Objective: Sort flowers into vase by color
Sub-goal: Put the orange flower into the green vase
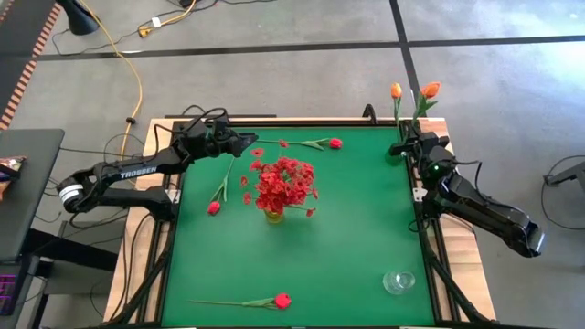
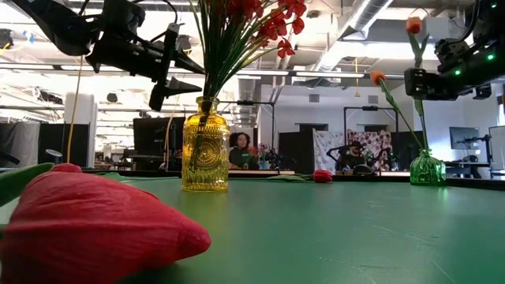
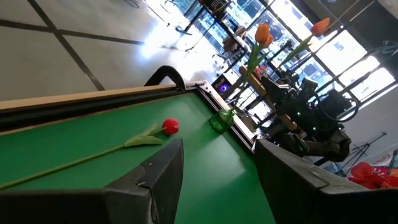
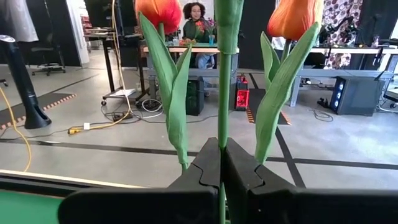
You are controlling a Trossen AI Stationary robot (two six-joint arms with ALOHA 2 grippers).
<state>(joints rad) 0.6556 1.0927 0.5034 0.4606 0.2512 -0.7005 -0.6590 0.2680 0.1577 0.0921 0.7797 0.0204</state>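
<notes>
**A:** What shows from above?

**B:** A green table. At its middle, a yellow vase packed with bushy red sprigs. Red tulips lie loose: one near the far edge, one left of the vase, one at the near edge. A clear glass vase stands near the right front corner. The left gripper hangs over the far left part of the table; the right gripper is at the far right corner among two orange tulips.

**A:** And at table height?

**B:** Here, a green glass vase shows under the orange blooms, the stems standing in it.

**A:** The left wrist?

**B:** Its fingers stand part open, holding nothing, the far red tulip beyond them.

**A:** The right wrist?

**B:** Its fingers are pinched on a green stem, an orange bloom on either side.
</notes>
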